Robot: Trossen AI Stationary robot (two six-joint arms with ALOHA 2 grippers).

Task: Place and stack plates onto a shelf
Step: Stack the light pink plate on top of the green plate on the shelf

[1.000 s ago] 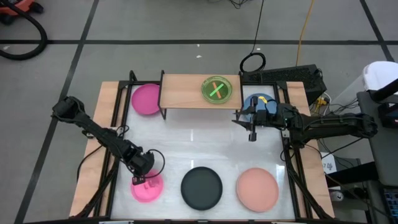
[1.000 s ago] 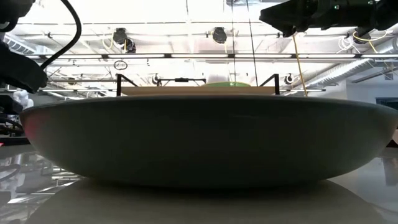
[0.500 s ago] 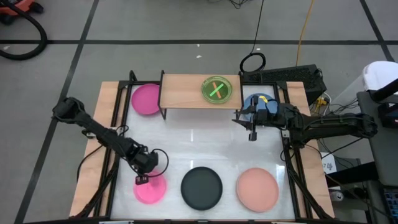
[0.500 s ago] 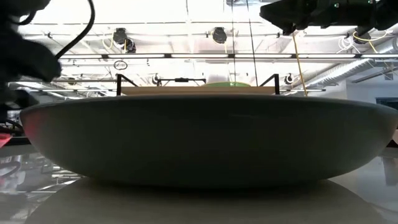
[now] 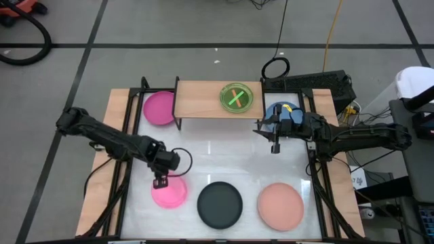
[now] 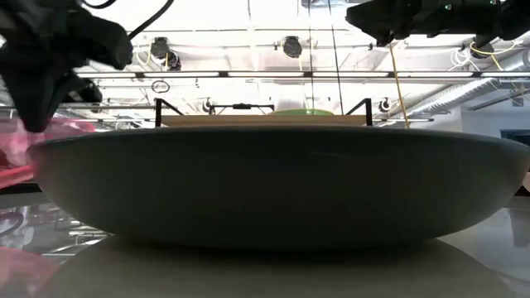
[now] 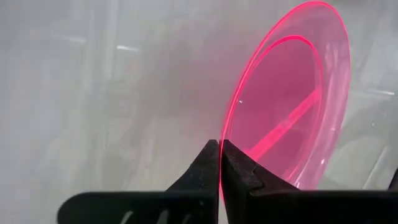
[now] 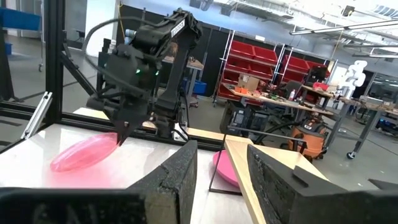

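My left gripper (image 5: 160, 179) is shut on a small translucent pink plate (image 5: 169, 194) over the table's near left part. The right wrist view shows that plate (image 8: 84, 152) tilted and off the table. The light-wood shelf (image 5: 203, 107) stands at the far edge with a green plate (image 5: 237, 97) lying on it. My right gripper (image 5: 274, 145) is open (image 8: 221, 155) and hovers right of the shelf, touching nothing. A blue plate (image 5: 278, 108) lies partly hidden under that arm. My left gripper pinches the pink plate's rim (image 7: 227, 127) between its two fingers (image 7: 208, 163), coming from above and pointing down. The plate is lifted clear of the table and hangs tilted below the fingers (image 8: 118, 138), slanting down away from them.
A magenta plate (image 5: 159, 108) lies on the table at the shelf's left end. A black plate (image 5: 219, 205) and a salmon plate (image 5: 281, 206) rest by the near edge; the black one (image 6: 273, 186) fills the low view. Black frame rails run along both table sides.
My left gripper has moved right and toward the far edge, rising after closing on the pink plate. The plate has come up off the table, shifted right with the gripper and now hangs tilted. The right arm has kept still.
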